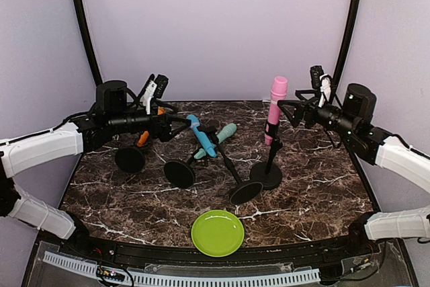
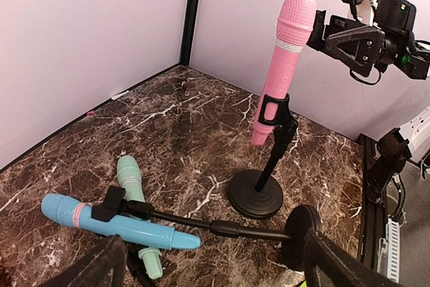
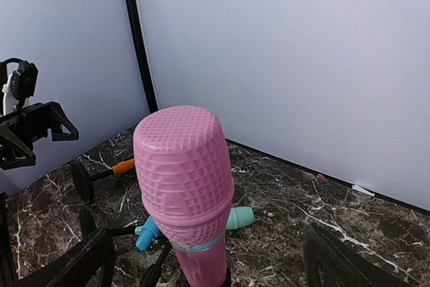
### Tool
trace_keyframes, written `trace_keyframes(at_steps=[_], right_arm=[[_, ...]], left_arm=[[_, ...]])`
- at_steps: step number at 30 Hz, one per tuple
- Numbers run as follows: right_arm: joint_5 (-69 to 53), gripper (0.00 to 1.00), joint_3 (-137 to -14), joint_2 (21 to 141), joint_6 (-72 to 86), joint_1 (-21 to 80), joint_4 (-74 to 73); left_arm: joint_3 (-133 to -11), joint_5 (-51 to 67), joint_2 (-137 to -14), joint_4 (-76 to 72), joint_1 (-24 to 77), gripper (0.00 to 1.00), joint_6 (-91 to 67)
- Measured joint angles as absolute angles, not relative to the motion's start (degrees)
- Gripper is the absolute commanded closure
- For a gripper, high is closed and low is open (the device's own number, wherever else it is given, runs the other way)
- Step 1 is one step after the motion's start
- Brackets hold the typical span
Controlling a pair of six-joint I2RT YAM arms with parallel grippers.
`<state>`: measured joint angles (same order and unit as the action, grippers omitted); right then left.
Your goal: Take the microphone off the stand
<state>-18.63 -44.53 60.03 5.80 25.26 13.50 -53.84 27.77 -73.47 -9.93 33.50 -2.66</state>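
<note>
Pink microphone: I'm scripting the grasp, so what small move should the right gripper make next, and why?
Probably ease the right gripper forward until it straddles the pink microphone, ready to close. Its jaws stand open, the microphone's head sits centred just ahead of them in the right wrist view, and the microphone is still clipped upright in its stand.

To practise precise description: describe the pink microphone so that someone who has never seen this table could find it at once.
On the dark marble table, look right of centre for the only upright stand. The pink microphone is clipped in it, head up; the blue, teal and orange ones lie low to its left.
</note>
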Motion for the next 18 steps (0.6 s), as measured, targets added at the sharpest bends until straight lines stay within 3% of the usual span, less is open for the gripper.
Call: trace_keyframes(at_steps=[9, 18], right_arm=[[-11.29, 0.02, -36.56, 50.24, 12.93, 25.23, 13.39], [-4.47, 0.14, -32.8, 48.53, 22.9, 26.96, 8.64]], left_arm=[[-60.14, 24.29, -81.03, -13.82, 38.48, 0.06, -5.1], [-62.76, 22.94, -87.2, -17.82, 40.45, 0.06, -8.71]])
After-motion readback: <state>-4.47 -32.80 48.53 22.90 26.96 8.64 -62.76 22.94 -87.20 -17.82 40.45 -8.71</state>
